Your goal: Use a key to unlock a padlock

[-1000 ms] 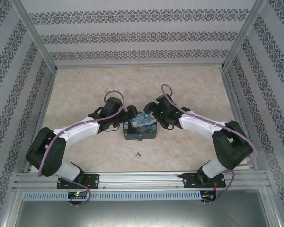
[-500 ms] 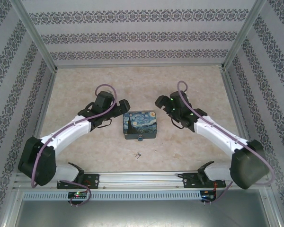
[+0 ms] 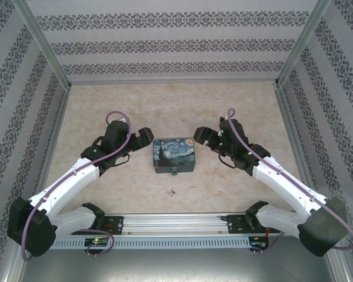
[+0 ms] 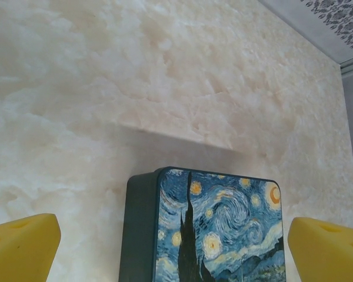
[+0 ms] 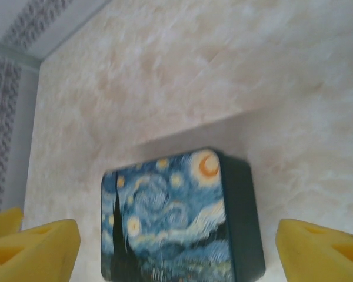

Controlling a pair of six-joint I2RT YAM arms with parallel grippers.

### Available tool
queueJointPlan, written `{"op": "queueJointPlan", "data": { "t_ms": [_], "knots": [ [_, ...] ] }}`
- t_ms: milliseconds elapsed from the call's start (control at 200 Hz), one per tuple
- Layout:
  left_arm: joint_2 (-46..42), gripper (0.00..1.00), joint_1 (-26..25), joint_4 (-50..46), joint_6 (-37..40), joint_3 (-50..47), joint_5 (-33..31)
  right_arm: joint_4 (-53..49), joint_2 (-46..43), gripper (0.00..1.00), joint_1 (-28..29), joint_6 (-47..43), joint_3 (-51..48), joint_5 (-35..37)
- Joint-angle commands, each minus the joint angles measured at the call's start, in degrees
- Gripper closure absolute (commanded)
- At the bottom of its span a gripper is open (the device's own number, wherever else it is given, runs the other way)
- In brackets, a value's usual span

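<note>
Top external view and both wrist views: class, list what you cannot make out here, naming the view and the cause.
- Small metal piece on the table, top view: too small to tell if it is a key.
- Fitting on the painted tin, near side, top view: too small to tell if it is a padlock.
- Tin's near end, left wrist view: cut off by the bottom edge.
- Tin's lid, right wrist view: blurred.

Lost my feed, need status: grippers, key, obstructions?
Left gripper and right gripper open, empty, flanking box. Key on table, near side of box. Nothing covering it.
</note>
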Motion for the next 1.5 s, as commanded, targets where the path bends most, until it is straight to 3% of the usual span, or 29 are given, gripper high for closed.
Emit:
{"op": "queueJointPlan", "data": {
  "t_ms": [0, 300, 530, 839, 1494],
  "knots": [
    [-3.0, 0.01, 0.5, -3.6, -2.2, -1.6, 0.1, -4.7, -1.2, 0.16, 5.4, -1.8, -2.8, 2.2],
    [-4.4, 0.01, 1.3, -8.1, -1.4, 0.4, 4.5, -6.0, 9.9, 0.26, 24.4, -9.4, -2.6, 9.5],
    [-2.6, 0.01, 4.3, -11.7, 1.2, 3.8, 7.1, -9.4, 23.6, 0.32, 31.2, -15.0, 5.4, 10.0],
    [-3.1, 0.01, 7.7, -13.0, 1.6, 4.2, 7.8, -12.7, 30.0, 0.35, 32.7, -20.3, 8.9, 7.4],
    [-2.9, 0.01, 8.3, -9.9, -1.1, 0.7, 6.2, -10.9, 33.0, 0.36, 33.5, -24.0, 7.4, 2.4]
  ]
}}
